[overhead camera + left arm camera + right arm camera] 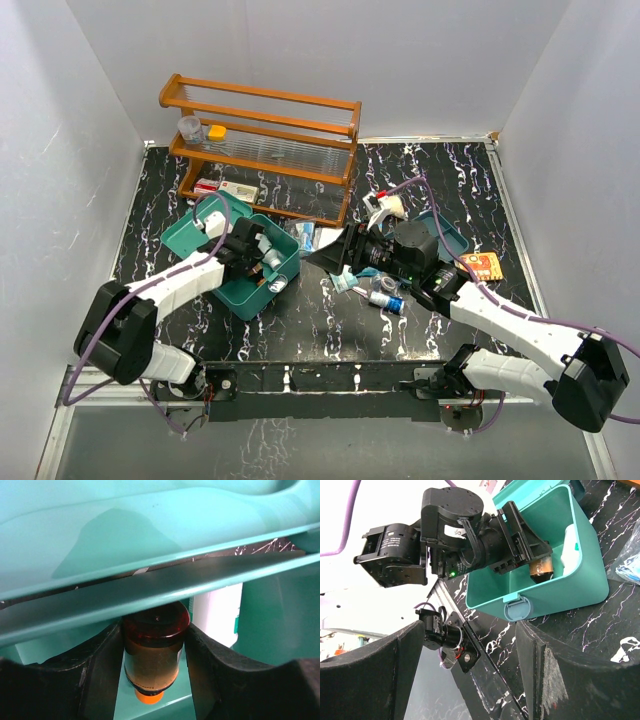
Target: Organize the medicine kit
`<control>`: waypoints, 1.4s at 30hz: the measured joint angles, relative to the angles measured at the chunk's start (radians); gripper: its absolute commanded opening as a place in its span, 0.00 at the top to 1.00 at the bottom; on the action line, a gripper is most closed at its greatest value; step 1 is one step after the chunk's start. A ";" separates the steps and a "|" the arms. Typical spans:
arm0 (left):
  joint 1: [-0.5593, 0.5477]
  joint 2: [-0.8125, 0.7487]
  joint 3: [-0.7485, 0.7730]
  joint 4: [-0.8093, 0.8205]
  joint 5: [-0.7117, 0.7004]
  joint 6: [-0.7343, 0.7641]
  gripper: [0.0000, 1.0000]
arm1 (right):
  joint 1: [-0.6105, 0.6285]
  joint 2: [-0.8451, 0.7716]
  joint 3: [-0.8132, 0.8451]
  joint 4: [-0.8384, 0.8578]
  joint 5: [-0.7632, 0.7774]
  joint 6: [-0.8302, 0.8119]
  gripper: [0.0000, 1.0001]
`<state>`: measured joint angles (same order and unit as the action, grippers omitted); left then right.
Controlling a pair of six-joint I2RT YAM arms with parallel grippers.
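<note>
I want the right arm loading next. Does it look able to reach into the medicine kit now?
Probably not: the left gripper, holding an amber bottle, occupies the opening of the medicine kit.

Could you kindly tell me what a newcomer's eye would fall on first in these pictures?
The left gripper, down inside the teal medicine kit at table left, is clamped on an amber bottle with an orange cap. A wooden rack stands at the back wall. The right gripper gapes open facing the kit, by small clutter mid-table.
</note>
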<state>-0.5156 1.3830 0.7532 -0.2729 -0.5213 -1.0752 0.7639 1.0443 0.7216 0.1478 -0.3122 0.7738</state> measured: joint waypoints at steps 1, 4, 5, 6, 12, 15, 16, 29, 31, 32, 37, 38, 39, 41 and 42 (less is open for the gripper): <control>0.000 0.008 0.000 0.008 -0.004 0.000 0.51 | 0.000 0.000 0.000 0.002 0.000 0.003 0.29; 0.000 0.034 0.000 0.023 -0.017 0.002 0.44 | 0.000 0.000 0.000 0.009 0.000 0.011 0.29; 0.000 0.041 0.000 0.028 -0.019 0.003 0.43 | 0.000 0.001 0.000 0.011 0.000 0.013 0.29; 0.000 0.046 0.001 0.033 -0.022 0.004 0.42 | 0.000 0.002 0.000 0.013 0.000 0.014 0.29; -0.002 0.050 0.016 0.030 -0.023 0.015 0.40 | 0.000 0.021 0.000 0.014 0.000 0.018 0.29; -0.002 0.046 0.027 0.031 -0.022 0.020 0.48 | 0.000 0.031 0.000 0.014 0.000 0.021 0.29; -0.002 0.043 0.027 0.029 -0.022 0.021 0.50 | 0.000 0.034 0.000 0.014 0.000 0.022 0.29; -0.002 0.025 0.013 0.031 -0.032 0.032 0.61 | 0.000 0.071 0.000 0.022 -0.001 0.040 0.31; -0.002 0.026 0.005 0.040 -0.034 0.038 0.64 | 0.000 0.073 0.000 0.023 -0.001 0.040 0.32; -0.002 0.026 0.000 0.047 -0.035 0.039 0.64 | 0.000 0.073 0.000 0.023 -0.001 0.041 0.32; -0.004 0.037 -0.003 0.081 -0.058 0.056 0.66 | 0.000 0.077 0.000 0.027 -0.001 0.041 0.32; -0.005 0.041 -0.003 0.087 -0.065 0.061 0.67 | 0.000 0.077 0.000 0.029 0.000 0.041 0.32; -0.005 0.046 -0.003 0.095 -0.072 0.066 0.67 | 0.000 0.077 0.000 0.031 0.000 0.041 0.32; -0.005 0.055 -0.003 0.112 -0.089 0.076 0.67 | 0.000 0.078 0.000 0.034 0.000 0.041 0.32; -0.005 0.059 -0.003 0.121 -0.095 0.082 0.67 | 0.000 0.079 0.000 0.037 0.000 0.042 0.33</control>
<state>-0.5209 1.4418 0.7506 -0.1524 -0.6167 -0.9936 0.7639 1.1233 0.7216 0.1844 -0.3126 0.8154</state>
